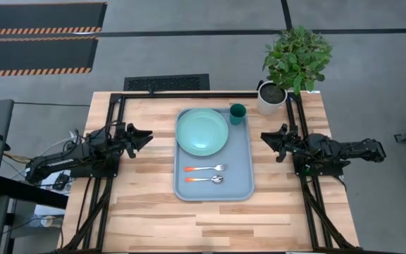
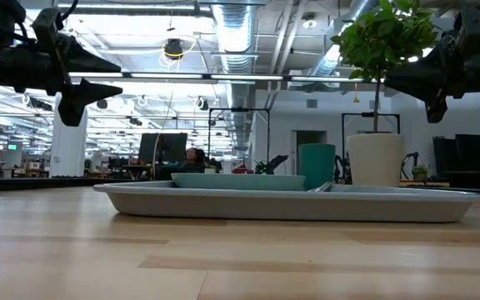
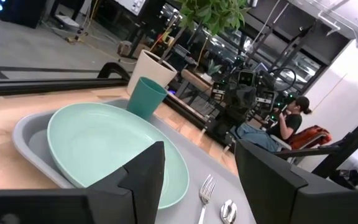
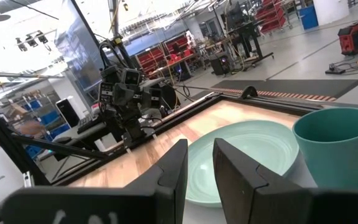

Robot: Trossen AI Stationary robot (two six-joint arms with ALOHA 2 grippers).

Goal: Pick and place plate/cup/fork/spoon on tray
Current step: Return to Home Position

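Blue-grey and rectangular with rounded corners and a raised rim, the large tray (image 1: 240,159) lies in the middle of the pale wooden worktop (image 1: 154,212) and carries all four pieces. A large round mint-green plate (image 1: 202,132) fills the half of the tray nearest the plant, and a small dark green cylindrical cup (image 1: 237,113) stands upright just beside it in the tray's corner on the right arm's side. Across the tray's other half lie a small fork with silver tines and a thin orange handle (image 1: 206,168) and, just beside it on the side away from the plate, a small spoon with a silver oval bowl and a thin orange handle (image 1: 205,179). The two lie parallel, their handles pointing toward the left arm and their metal ends toward the right arm. The left pincer (image 1: 146,134) hangs above the worktop off the tray's left edge, level with the plate. Its dark fingers (image 3: 145,177) stand wide apart and hold nothing. The right pincer (image 1: 265,137) hangs off the tray's right edge, facing the left one across the plate. Its fingers (image 4: 173,171) are parted by only a narrow gap and are likewise empty. A white pot (image 1: 270,99) holding a leafy green plant (image 1: 298,56) stands at the worktop's far right corner, near the cup but off the tray. In the room beyond, a seated person (image 3: 291,118) shows in the left wrist view.
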